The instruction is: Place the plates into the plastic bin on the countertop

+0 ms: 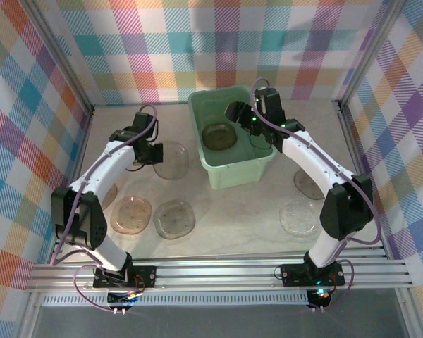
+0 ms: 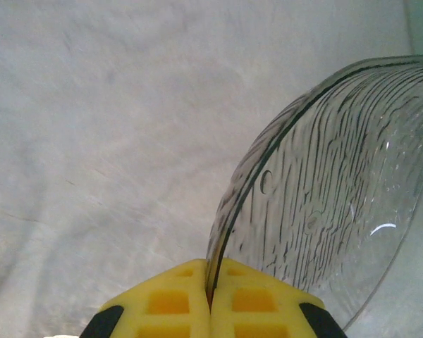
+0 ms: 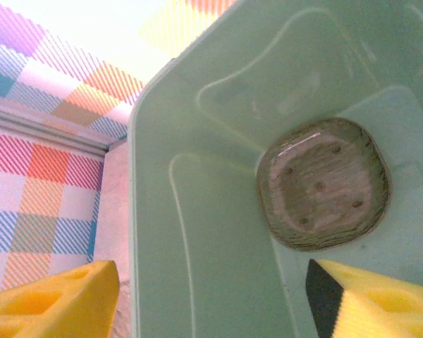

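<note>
The left gripper [image 2: 210,299] clamps the rim of a clear plate [image 2: 324,204], its yellow pads [image 2: 169,303] pressed together on the thin edge. The ribbed plate rises tilted from the jaws and fans out to their right, lifted above the countertop [image 2: 92,141]. Across the table, the right gripper [image 3: 211,303] hangs over the bin [image 3: 190,232] with its jaws spread wide and nothing between them. A brown plate [image 3: 323,184] lies flat on the bin floor, just ahead of the open jaws and nearer the right finger. Seen from above, loose plates [image 1: 174,218] lie on the countertop well behind both grippers, toward the arm bases, on either side of the bin.
</note>
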Robot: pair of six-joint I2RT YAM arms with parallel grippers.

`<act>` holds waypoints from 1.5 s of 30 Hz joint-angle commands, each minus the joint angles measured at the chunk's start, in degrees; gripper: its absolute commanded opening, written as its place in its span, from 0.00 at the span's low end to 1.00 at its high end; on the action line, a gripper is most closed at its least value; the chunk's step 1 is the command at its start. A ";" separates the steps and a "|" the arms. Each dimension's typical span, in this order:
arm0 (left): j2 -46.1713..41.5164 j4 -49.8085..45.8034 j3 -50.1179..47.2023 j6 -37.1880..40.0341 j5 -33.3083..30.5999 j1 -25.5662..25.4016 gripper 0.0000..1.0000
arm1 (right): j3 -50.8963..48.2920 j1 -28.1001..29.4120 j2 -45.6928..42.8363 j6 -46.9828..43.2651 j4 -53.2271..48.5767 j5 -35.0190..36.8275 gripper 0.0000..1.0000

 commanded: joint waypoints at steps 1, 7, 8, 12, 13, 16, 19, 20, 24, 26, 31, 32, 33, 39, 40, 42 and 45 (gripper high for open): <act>-4.45 0.20 4.72 -1.36 -5.99 0.83 0.00 | 5.31 -0.40 0.92 -9.41 -2.76 -4.36 0.73; -7.13 5.55 9.75 -1.88 -2.49 1.57 0.00 | 11.59 -1.56 2.33 -16.39 -4.13 -13.70 0.69; -7.20 6.26 10.73 -1.40 -1.49 1.52 0.00 | 12.74 -2.12 2.75 -17.61 -4.41 -16.51 0.68; -6.84 7.48 13.90 1.52 2.22 1.57 0.00 | 14.06 -4.02 2.35 -19.87 -4.44 -23.44 0.62; -6.62 7.58 14.73 1.86 3.48 1.56 0.00 | 14.22 -4.06 2.07 -21.03 -4.39 -24.40 0.60; -5.95 8.62 16.46 1.97 7.87 1.56 0.00 | 15.47 -4.05 1.80 -24.55 -5.50 -28.08 0.55; -5.40 11.08 17.11 1.34 12.53 1.06 0.00 | 16.33 -4.07 1.87 -26.56 -7.08 -29.16 0.50; -5.17 11.78 17.27 1.10 13.82 0.91 0.00 | 16.55 -3.96 1.99 -27.10 -7.64 -29.13 0.49; -4.08 13.79 18.20 0.64 18.83 -0.18 0.00 | 17.51 -3.58 2.72 -28.76 -9.54 -29.39 0.46; -3.58 14.00 18.65 0.65 19.61 -0.85 0.00 | 18.50 -3.20 3.33 -29.55 -10.67 -29.21 0.46; -2.05 12.85 20.36 0.65 20.83 -1.98 0.00 | 17.36 -3.17 2.94 -29.19 -7.69 -31.32 0.46; -1.91 13.06 20.46 0.65 21.00 -2.25 0.00 | 17.14 -3.09 2.92 -29.11 -7.27 -31.03 0.46; -1.69 13.32 20.62 0.65 21.42 -2.53 0.00 | 17.28 -3.08 3.25 -29.08 -7.38 -30.52 0.45; -0.04 13.29 22.80 0.80 22.21 -4.30 0.00 | 18.74 -1.98 5.01 -30.30 -9.65 -28.75 0.41; 0.28 13.12 23.23 0.94 22.21 -4.48 0.00 | 19.10 -1.78 5.27 -30.37 -10.24 -28.04 0.41; 0.75 12.90 23.74 1.07 22.34 -4.76 0.00 | 19.38 -1.50 5.64 -30.39 -11.05 -26.26 0.39; 1.38 12.62 24.62 1.35 22.52 -5.18 0.00 | 19.03 -1.25 5.56 -30.48 -11.13 -24.10 0.36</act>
